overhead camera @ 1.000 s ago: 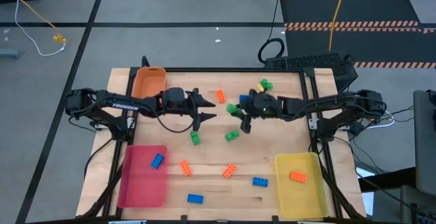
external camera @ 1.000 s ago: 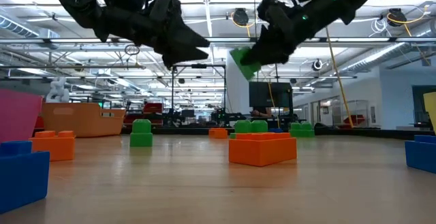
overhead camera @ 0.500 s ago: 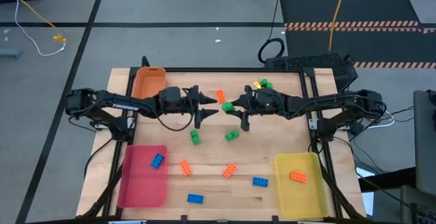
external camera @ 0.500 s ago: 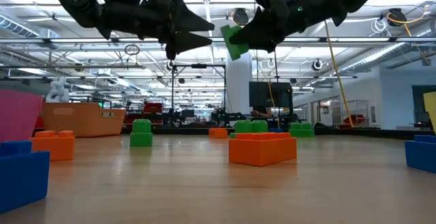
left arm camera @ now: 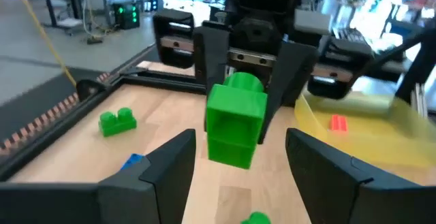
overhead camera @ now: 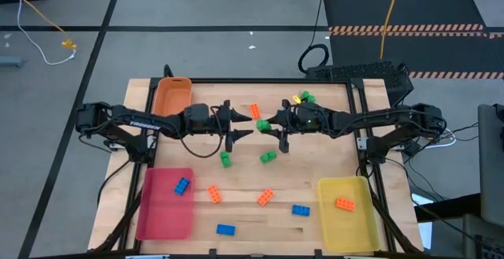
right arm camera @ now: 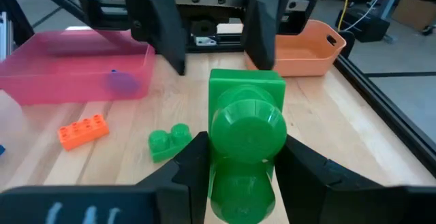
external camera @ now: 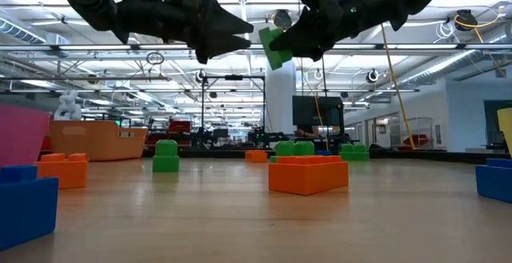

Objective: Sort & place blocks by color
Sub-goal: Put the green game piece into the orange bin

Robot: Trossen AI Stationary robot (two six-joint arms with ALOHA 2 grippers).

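Note:
A green block is up in the air over the middle of the table, held by my right gripper. My left gripper faces it from the table's left, open. In the left wrist view the green block shows between and beyond my left fingers, which stand apart from it. The low view has the block just right of the left gripper. Other green, orange and blue blocks lie flat on the table. My right gripper pinches the green block's two opposite sides between its fingers. It comes level from the table's right. The block is lifted clear of the table and sticks out past the fingertips toward the left gripper.
An orange tray sits at the far left. A pink tray at the near left holds a blue block. A yellow tray at the near right holds an orange block. Loose blocks lie beneath the grippers and along the near side.
My right gripper has risen and swung toward the table's left, tipping from a downward slant to level and carrying the green block up to the left gripper. My left gripper has also tipped up to level and faces it. Neither has opened or shut.

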